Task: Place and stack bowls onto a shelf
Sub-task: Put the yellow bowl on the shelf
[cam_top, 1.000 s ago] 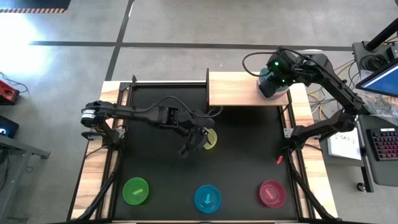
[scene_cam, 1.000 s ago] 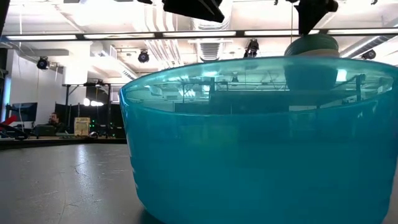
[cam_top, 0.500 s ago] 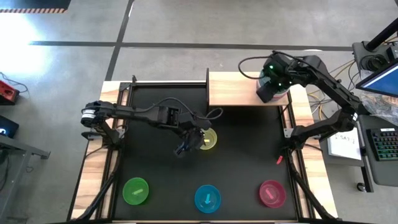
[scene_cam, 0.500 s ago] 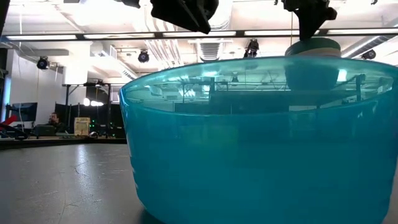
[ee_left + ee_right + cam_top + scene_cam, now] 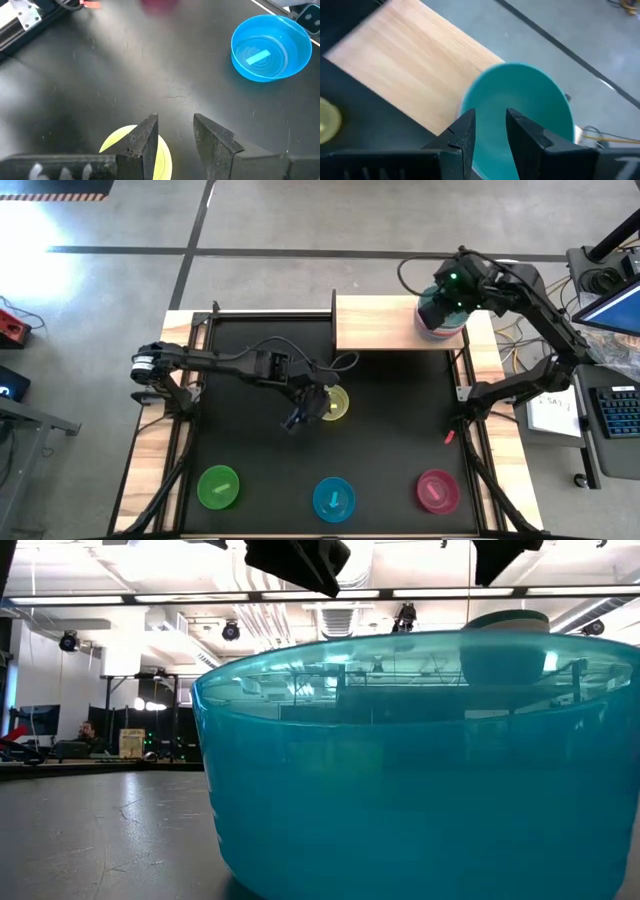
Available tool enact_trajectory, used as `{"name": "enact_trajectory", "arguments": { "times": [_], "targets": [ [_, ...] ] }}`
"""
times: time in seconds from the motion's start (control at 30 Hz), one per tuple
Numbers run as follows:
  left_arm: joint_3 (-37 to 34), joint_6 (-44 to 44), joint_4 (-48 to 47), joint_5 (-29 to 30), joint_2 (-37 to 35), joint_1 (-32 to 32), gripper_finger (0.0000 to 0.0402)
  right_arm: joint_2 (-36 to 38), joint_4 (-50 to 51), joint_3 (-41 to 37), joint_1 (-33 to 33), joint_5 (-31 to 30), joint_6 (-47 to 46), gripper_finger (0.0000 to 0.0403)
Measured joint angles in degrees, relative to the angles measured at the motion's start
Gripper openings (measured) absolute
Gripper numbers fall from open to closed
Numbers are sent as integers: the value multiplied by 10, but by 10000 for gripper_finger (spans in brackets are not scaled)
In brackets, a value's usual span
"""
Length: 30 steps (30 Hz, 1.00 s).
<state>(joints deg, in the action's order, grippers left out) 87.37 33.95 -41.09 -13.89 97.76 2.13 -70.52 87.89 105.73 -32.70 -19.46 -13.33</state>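
Over at the shelf (image 5: 385,322), a pale wood plank with visible grain. Right gripper (image 5: 489,131) hanging just above the teal bowl (image 5: 520,115), fingers parted a little and both over its open inside, nothing clamped between them. Teal bowl round, smooth, glossy plastic, sitting on the plank's end directly beneath the gripper; a sliver of white rim peeking out under its edge, so apparently stacked on another bowl, though hard to be sure.

Mid-table now: left gripper (image 5: 174,131) low over the black tabletop (image 5: 125,75), fingers apart with a modest gap, empty. Yellow bowl (image 5: 135,145) right beside one finger (image 5: 142,142), partly hidden behind it; contact impossible to judge. Yellow, round, translucent-looking from above.

Farther out past the left gripper: cyan bowl (image 5: 270,47), bright, upright, a pale strip lying in its bottom. From overhead, green bowl (image 5: 219,486) and magenta bowl (image 5: 437,489) flanking the cyan one along the table's near edge, well apart from each other and from both grippers.
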Motion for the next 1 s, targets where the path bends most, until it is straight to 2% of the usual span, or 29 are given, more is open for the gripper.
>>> {"name": "enact_trajectory", "arguments": {
  "times": [0.1,0.23,0.37,0.5,0.63,0.83,1.0],
  "targets": [
    [0,-14,-14,0,4,0,107,0,-9,17,11,40,3,97],
    [-1,-96,-49,-2,7,0,107,0,-35,20,50,102,-2,96],
    [-20,-144,-54,-9,20,4,107,0,-55,-7,105,105,-22,95],
    [-60,-156,10,-17,44,9,107,-1,-56,-39,159,104,-40,95],
    [-84,-151,41,27,75,8,107,-1,-54,-66,214,105,-76,95],
    [-88,-134,88,36,101,3,107,-1,-58,-102,288,104,-102,95],
    [-88,-133,94,122,123,0,107,-5,-64,-143,331,104,-104,95]
  ]
}}
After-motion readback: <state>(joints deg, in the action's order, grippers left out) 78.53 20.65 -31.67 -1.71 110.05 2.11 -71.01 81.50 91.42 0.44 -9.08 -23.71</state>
